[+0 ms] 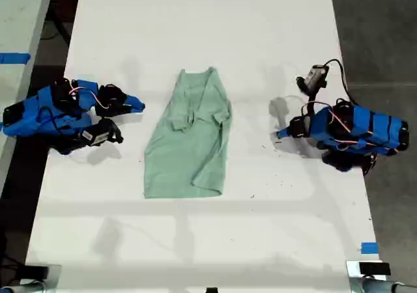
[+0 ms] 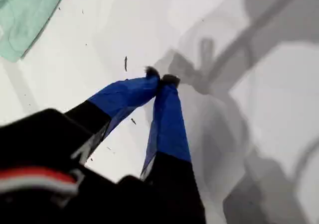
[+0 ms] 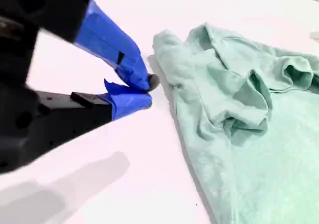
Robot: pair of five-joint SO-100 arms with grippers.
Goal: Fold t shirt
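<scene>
Two arms lie low on the white table (image 1: 195, 241), one at each side of the t shirt (image 1: 190, 140), which rests flat in the middle, long and narrow, wrinkled near its upper end as the exterior view shows it.

My second gripper (image 3: 144, 88) is the one at the exterior view's left (image 1: 138, 104). Its blue-taped tips are clenched together with nothing between them, and they sit just beside the shirt's edge (image 3: 169, 64), not touching the cloth. The fabric next to them is bunched into soft folds.

My first gripper (image 2: 160, 78) is at the exterior view's right (image 1: 281, 134). Its tips also meet, pinched shut on nothing, hovering over bare table. Only a corner of the shirt (image 2: 25, 15) shows in its wrist view, well apart from the tips.

Nothing lies between either gripper and the shirt. A small camera (image 1: 316, 77) with a black cable sits on the table near the first arm. Blue tape (image 1: 369, 247) marks the table's edge at the exterior view's lower right, and another strip (image 1: 14, 58) lies on the neighbouring surface at that view's left.
</scene>
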